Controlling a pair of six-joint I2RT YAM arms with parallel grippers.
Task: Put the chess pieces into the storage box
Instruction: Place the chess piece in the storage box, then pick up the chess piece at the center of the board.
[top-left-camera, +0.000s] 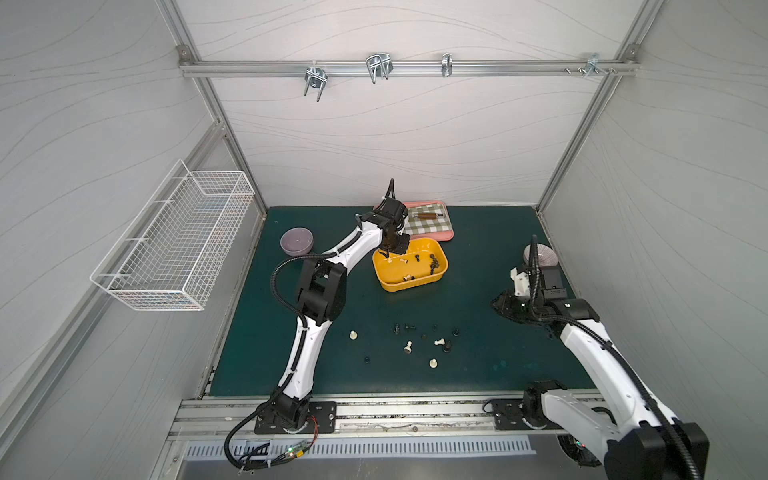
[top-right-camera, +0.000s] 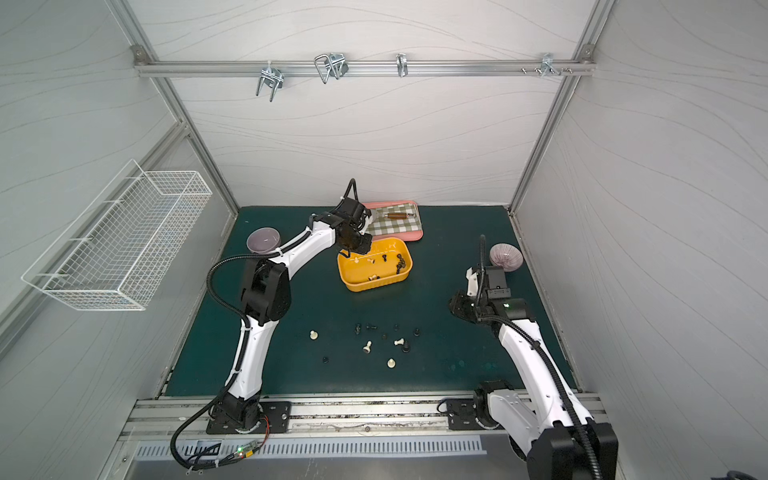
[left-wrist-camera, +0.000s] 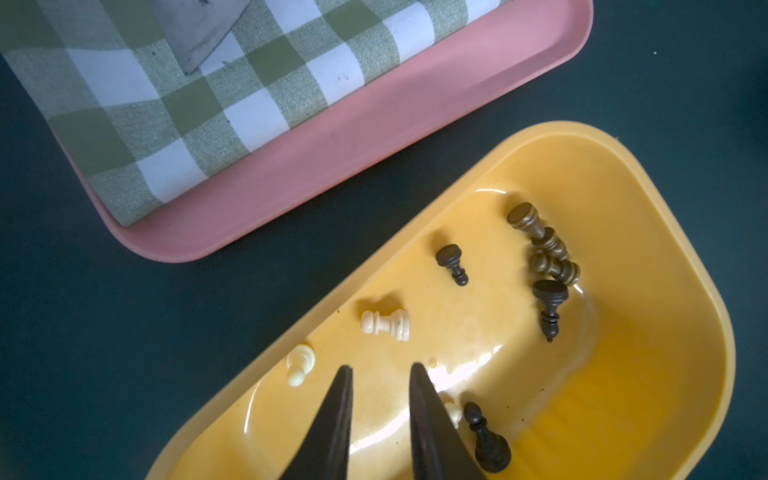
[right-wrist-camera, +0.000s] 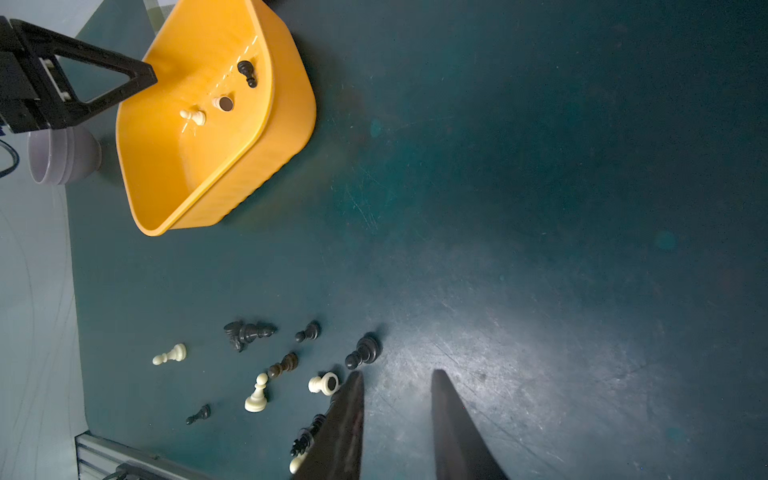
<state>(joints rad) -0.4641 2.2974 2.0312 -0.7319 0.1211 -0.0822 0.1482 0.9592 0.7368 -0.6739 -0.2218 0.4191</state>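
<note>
The yellow storage box (top-left-camera: 409, 286) (top-right-camera: 374, 286) sits at the back middle of the green mat. Several chess pieces lie inside it, among them a white rook (left-wrist-camera: 384, 324), a white pawn (left-wrist-camera: 300, 365) and a dark cluster (left-wrist-camera: 544, 249). My left gripper (top-left-camera: 388, 251) (left-wrist-camera: 381, 370) hangs over the box's back left corner, open, with only the yellow floor between its fingers. Several more pieces (top-left-camera: 415, 340) (top-right-camera: 374, 338) lie scattered on the mat in front. My right gripper (top-left-camera: 498, 301) (right-wrist-camera: 397, 374) hovers open above bare mat, just right of that scatter, beside a white rook (right-wrist-camera: 324, 383).
A pink tray (top-left-camera: 432, 237) (left-wrist-camera: 374, 137) with a green checked cloth and a wooden-handled tool (top-left-camera: 426, 215) lies right behind the box. A purple bowl (top-left-camera: 296, 241) stands at the back left, a striped bowl (top-left-camera: 540, 255) at the right. A wire basket (top-left-camera: 178, 237) hangs on the left wall.
</note>
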